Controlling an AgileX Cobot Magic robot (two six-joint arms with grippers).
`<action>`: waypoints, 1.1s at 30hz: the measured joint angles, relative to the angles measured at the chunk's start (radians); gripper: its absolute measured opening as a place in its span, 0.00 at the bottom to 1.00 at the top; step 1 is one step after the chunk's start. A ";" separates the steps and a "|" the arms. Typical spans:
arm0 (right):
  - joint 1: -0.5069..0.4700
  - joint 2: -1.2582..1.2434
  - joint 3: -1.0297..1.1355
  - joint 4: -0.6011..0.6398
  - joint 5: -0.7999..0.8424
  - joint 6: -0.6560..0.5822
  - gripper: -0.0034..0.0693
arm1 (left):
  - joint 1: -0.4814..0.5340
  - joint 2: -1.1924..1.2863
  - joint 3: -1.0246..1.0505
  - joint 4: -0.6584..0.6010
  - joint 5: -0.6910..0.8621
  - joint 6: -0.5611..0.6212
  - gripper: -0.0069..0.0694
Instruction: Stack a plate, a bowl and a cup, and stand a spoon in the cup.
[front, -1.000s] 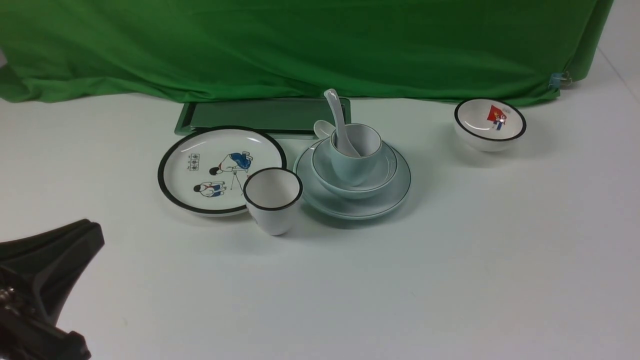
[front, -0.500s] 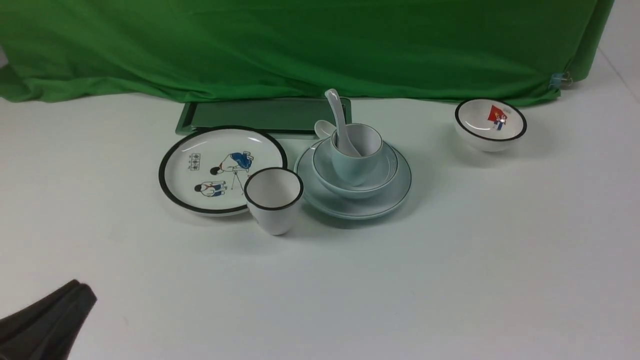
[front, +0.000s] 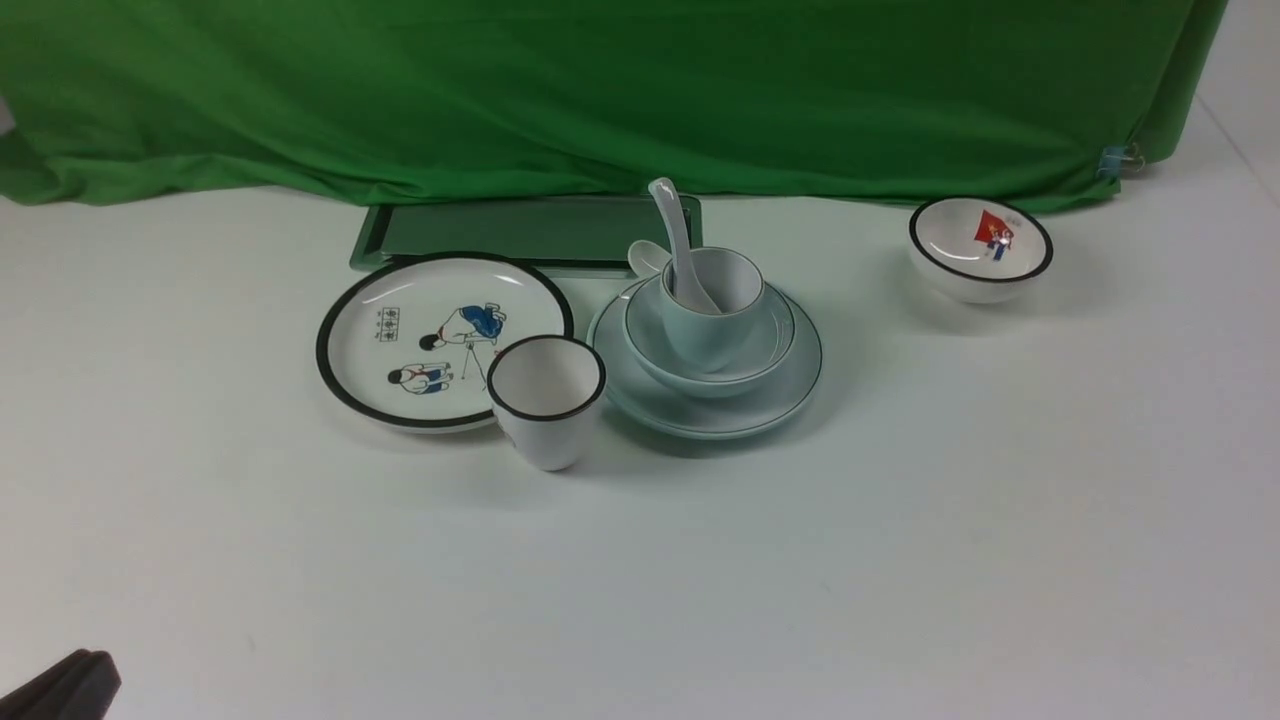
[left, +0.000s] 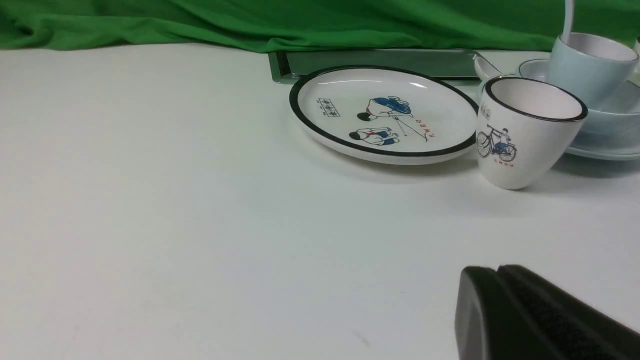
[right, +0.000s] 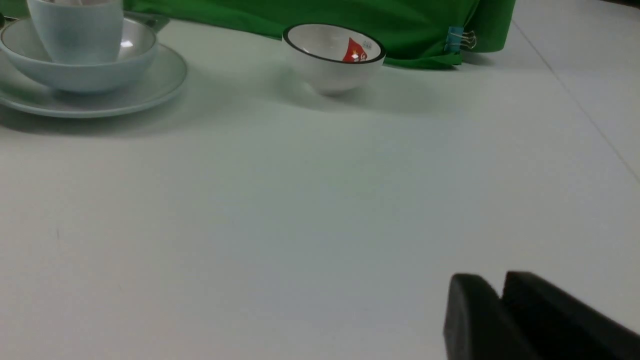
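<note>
— Where did your stack sit?
— At twelve o'clock: plate (front: 800, 375), bowl (front: 775, 340), cup (front: 700, 335), spoon (front: 672, 225) standing inside. Open table (front: 900, 560) lay at six.
— Claws?
— Left gripper had fingers pressed together, right gripper was part open, both empty.

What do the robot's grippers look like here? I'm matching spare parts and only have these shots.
Little of them shows. The left gripper has matte black fingers with rounded ends and a slightly grainy inner face; its tip is a dark wedge at the front view's corner. The right gripper looks the same: two thick black, round-tipped fingers. No cables, markings or arm links are visible.
</note>
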 joint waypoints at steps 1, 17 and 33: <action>0.000 0.000 0.000 0.000 0.000 0.001 0.23 | 0.000 0.000 0.000 -0.001 0.000 0.000 0.05; 0.000 0.000 0.000 0.000 0.000 0.001 0.26 | 0.000 0.000 0.000 -0.005 -0.006 0.023 0.05; 0.000 0.000 0.000 0.000 0.000 0.001 0.29 | 0.000 0.000 0.000 0.017 -0.006 0.023 0.05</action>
